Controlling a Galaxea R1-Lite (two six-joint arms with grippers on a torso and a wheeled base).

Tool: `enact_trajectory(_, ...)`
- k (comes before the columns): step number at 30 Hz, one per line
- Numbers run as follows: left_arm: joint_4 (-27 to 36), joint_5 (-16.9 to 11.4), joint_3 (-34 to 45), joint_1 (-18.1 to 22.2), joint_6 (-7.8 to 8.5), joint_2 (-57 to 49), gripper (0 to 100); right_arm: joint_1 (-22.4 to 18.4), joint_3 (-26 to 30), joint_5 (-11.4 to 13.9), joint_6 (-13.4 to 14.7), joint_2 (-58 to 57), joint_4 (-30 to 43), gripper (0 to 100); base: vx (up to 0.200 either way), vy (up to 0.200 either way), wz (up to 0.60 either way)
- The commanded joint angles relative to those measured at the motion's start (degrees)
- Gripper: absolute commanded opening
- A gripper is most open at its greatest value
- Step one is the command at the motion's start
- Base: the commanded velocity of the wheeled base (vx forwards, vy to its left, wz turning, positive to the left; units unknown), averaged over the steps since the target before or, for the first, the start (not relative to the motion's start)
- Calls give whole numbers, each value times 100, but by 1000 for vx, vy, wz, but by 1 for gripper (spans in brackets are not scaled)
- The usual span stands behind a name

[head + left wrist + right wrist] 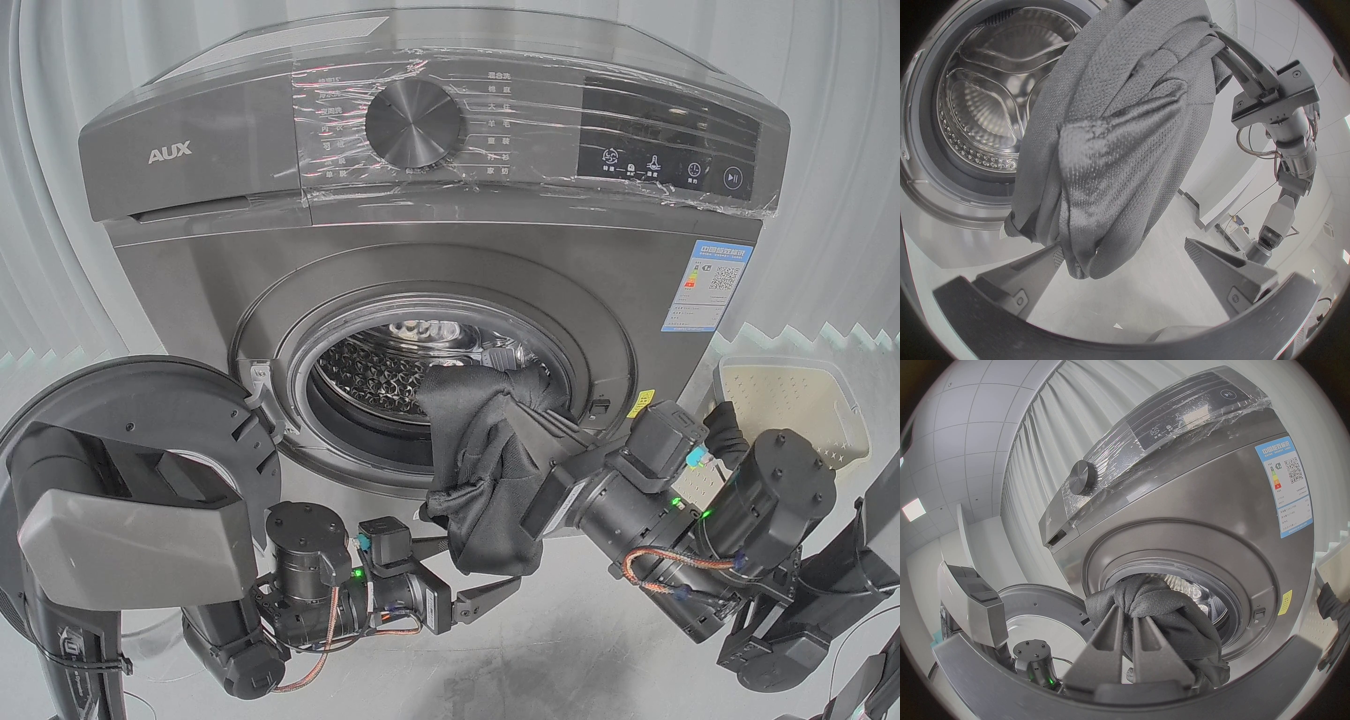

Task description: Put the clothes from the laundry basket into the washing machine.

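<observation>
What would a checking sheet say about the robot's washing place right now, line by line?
Surface: pale floor in front of the machine.
Job's things: black garment hangs at the mouth of the washing machine; its door is swung open; white laundry basket stands on the robot's right.
Clutter: nothing seen.
Hands: right hand shut on the garment's top; left hand open below, the garment's end hanging between its fingers.
Cables: orange braided cable at the right wrist, another at the left.
Surroundings: pale curtain behind the machine.
</observation>
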Motion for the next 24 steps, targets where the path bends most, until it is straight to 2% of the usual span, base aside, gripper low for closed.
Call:
enact_trajectory(1, -3, 10, -98, -8, 10, 36, 100, 14, 2, 1, -1, 5, -3, 0, 0, 0, 0)
enact_trajectory(12, -12, 141, -301, -79, 10, 177, 100, 23, 20, 1, 7, 5, -3, 0, 0, 0, 0)
enact_trajectory(15, -12, 256, -309, -105, 19, 186, 100, 23, 20, 1, 7, 5, -3, 0, 0, 0, 0)
enact_trajectory(16, -12, 308, -318, -105, 19, 194, 0, 23, 20, 1, 7, 5, -3, 0, 0, 0, 0)
enact_trajectory(24, -12, 352, -432, -105, 19, 247, 0, 23, 46, -8, 34, 5, -12, 0, 0, 0, 0)
